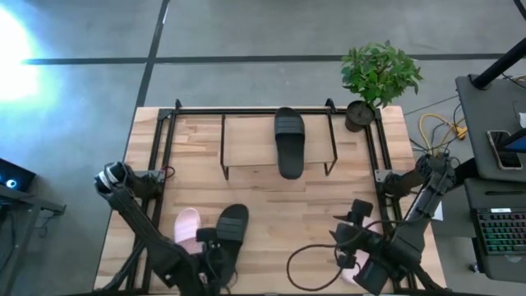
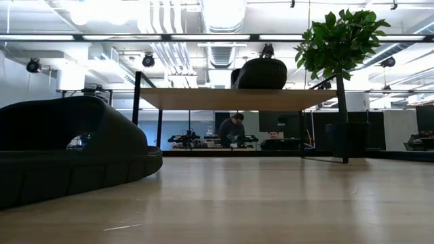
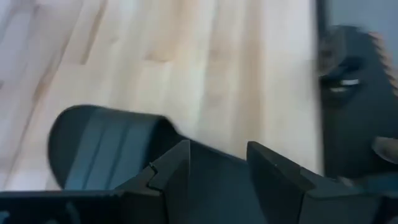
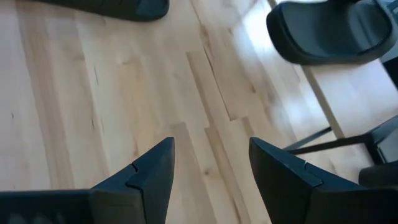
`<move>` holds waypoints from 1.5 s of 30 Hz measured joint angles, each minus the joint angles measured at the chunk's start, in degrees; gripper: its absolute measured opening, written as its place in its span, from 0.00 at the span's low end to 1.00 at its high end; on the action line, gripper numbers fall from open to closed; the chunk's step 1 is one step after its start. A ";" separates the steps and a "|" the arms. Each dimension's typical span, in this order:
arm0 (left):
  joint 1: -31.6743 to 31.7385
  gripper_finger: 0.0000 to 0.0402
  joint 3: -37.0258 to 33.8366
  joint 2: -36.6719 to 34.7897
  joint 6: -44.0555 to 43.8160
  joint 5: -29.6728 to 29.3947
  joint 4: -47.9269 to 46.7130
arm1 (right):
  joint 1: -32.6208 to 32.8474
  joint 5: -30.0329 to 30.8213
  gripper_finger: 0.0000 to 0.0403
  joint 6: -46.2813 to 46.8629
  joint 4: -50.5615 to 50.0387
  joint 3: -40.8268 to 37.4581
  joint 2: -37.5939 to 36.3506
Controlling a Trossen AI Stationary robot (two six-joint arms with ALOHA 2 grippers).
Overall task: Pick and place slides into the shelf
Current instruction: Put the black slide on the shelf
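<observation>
One black slide (image 1: 289, 141) lies on the shelf's (image 1: 246, 140) wood board at the far middle, and it also shows in the low view (image 2: 261, 73). A second black slide (image 1: 231, 230) lies sole-down on the table near the front left, with a pale pink slide (image 1: 186, 225) beside it. My left gripper (image 1: 214, 241) is open over this black slide's near end (image 3: 106, 149), both fingers over it. My right gripper (image 1: 355, 215) is open over bare table at the front right (image 4: 208, 168). Another pink slide (image 1: 348, 265) is partly hidden under the right arm. My left gripper stands open over the near end of the black slide (image 3: 214, 180), coming slanting down from the table's left side. I cannot tell whether its fingers (image 3: 171, 171) touch the slide. The slide lies flat on the table.
A potted plant (image 1: 378, 78) stands at the shelf's far right corner. A black cable (image 1: 308, 263) loops on the table by the right arm. The shelf's thin black legs (image 4: 317, 140) stand ahead of my right gripper. Bare wood lies between the slides and the shelf.
</observation>
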 joint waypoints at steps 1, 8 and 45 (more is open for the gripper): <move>-0.39 0.36 0.99 0.07 0.54 0.80 -0.20 | -0.05 -0.58 0.49 0.00 -0.01 -0.05 0.00; -2.67 0.42 2.53 -0.40 -10.72 4.29 -3.35 | -0.07 -1.25 0.49 -0.39 0.03 -0.52 -0.21; 7.78 0.54 0.66 18.41 -9.43 -14.69 -25.35 | -0.11 -5.80 0.49 7.70 0.02 -4.44 -0.26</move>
